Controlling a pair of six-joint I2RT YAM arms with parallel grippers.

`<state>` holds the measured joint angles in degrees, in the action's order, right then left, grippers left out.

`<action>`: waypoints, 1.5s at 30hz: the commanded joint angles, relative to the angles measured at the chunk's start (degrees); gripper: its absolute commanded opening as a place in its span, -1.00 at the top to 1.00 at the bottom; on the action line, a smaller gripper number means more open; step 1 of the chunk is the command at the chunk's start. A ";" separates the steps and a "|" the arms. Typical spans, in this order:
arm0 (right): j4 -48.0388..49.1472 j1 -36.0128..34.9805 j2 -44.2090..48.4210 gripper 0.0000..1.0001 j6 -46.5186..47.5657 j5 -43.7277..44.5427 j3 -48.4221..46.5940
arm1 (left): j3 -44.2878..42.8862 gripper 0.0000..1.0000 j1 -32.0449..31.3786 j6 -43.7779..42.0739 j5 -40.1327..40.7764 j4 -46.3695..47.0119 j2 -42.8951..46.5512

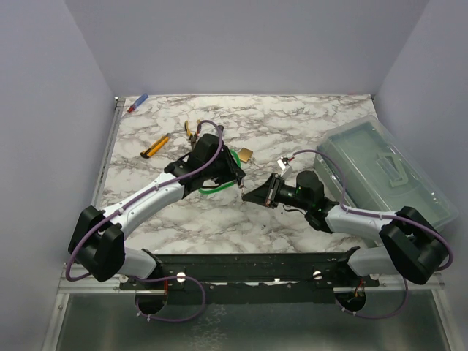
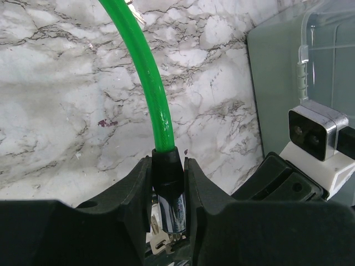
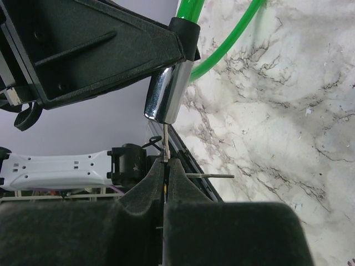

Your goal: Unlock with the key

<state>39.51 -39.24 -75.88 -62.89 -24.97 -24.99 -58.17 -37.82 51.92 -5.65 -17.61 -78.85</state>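
1. Pinching the key in the fully closed right gripper — blade meeting the end of the chrome lock cylinder.
2. Clamping that cylinder's black collar between the narrowly parted fingers of the left gripper.
3. Trailing the green cable from the collar, arching over the marble table.
4. Leaving the clear plastic toolbox well apart — at the table's right.

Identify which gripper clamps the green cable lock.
The left gripper: it grips the green cable lock, while the right gripper pinches the key.
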 commanded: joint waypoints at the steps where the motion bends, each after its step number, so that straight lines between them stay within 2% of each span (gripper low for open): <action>1: 1.95 0.83 -0.87 0.99 -1.18 -0.35 -0.93 | 1.19 1.00 0.20 0.49 -1.34 1.91 2.03; 22: -3.36 1.79 -2.00 0.99 -3.73 1.15 -2.42 | 2.27 1.00 0.25 0.68 -1.47 2.84 2.70; 45: -3.74 2.07 -3.92 0.99 -2.85 1.17 -4.33 | 2.54 1.00 0.23 0.76 -1.64 3.34 2.13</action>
<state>36.75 -38.22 -78.98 -66.85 -25.82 -27.31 -55.79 -37.45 52.69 -5.54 -15.46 -78.22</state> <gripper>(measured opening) 0.010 0.290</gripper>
